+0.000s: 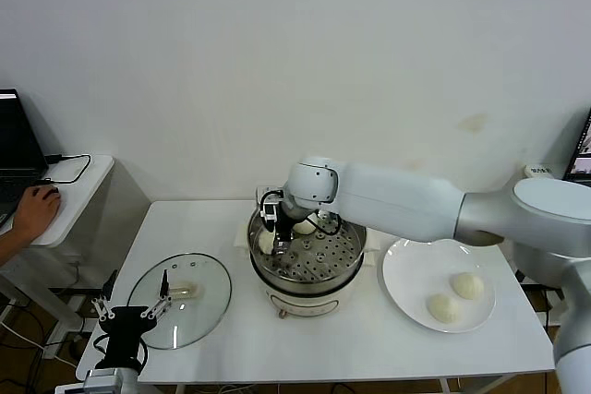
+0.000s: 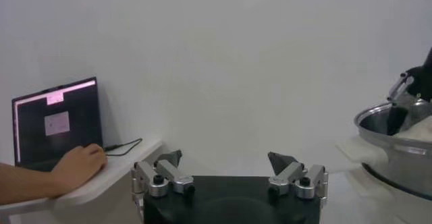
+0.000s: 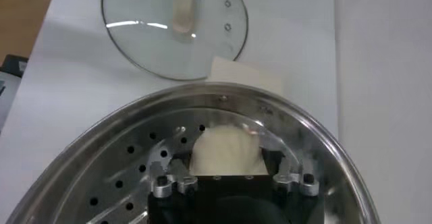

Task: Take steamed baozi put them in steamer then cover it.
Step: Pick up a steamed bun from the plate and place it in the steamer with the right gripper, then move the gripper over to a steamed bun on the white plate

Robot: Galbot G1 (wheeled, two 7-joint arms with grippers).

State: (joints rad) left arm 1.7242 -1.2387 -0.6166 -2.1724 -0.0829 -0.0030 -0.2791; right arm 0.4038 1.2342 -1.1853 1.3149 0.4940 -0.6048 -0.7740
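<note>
1. Four baozi show in all: two in the steamer [image 1: 305, 260] and two on the white plate [image 1: 406, 274]. One bun [image 1: 268, 241] lies on the perforated tray against the steamer's left wall, right below my right gripper [image 1: 280, 231]; another [image 1: 304, 226] sits toward the back of the tray, partly hidden by my wrist.
2. My right gripper is down inside the pot, its jaws parted on either side of the left bun [image 3: 226, 152]. I judge that bun released, though I cannot tell whether the fingers [image 3: 165, 183] are wholly free of it.
3. The two on the plate, one bun [image 1: 467, 285] and another [image 1: 444, 308], lie close together on its right half.
4. My left gripper [image 1: 128, 313] waits wide open at the table's front-left corner, just beside the one glass lid [image 1: 180, 300], which lies flat on the table.
5. What could go wrong: if dough clings to a finger as I lift, the bun may be dragged up or rolled across the tray. Lifting at a slant could knock a finger on the steel rim.
6. The remaining buns need room; crowding them could leave one too high for the lid to seat.
7. One person's hand [image 1: 35, 212] rests by a laptop [image 1: 17, 149] on the side table, well apart.
</note>
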